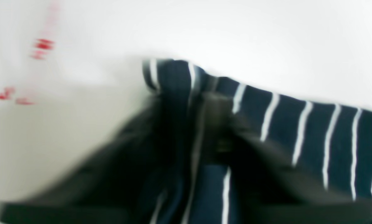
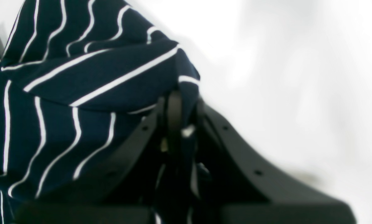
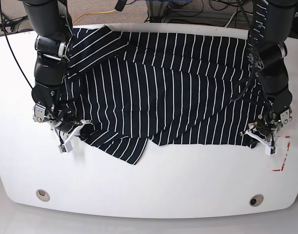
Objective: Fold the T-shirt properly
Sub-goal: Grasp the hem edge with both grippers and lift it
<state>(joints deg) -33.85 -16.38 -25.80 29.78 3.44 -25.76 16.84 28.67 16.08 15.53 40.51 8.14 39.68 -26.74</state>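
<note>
Currently, the left gripper (image 3: 260, 138) at four o'clock is still closing on the T-shirt hem and the right gripper (image 3: 76, 132) at eight o'clock pinches it; uneven lifting could skew the fold.

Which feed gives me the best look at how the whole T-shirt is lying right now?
The base view: it shows the entire T-shirt spread over the white table, with one flap folded over at lower left. The left wrist view shows only a blurred striped edge; the right wrist view shows only bunched cloth at its end effector.

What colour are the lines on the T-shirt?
White, thin stripes on the very dark navy T-shirt; clearest in the base view.
</note>
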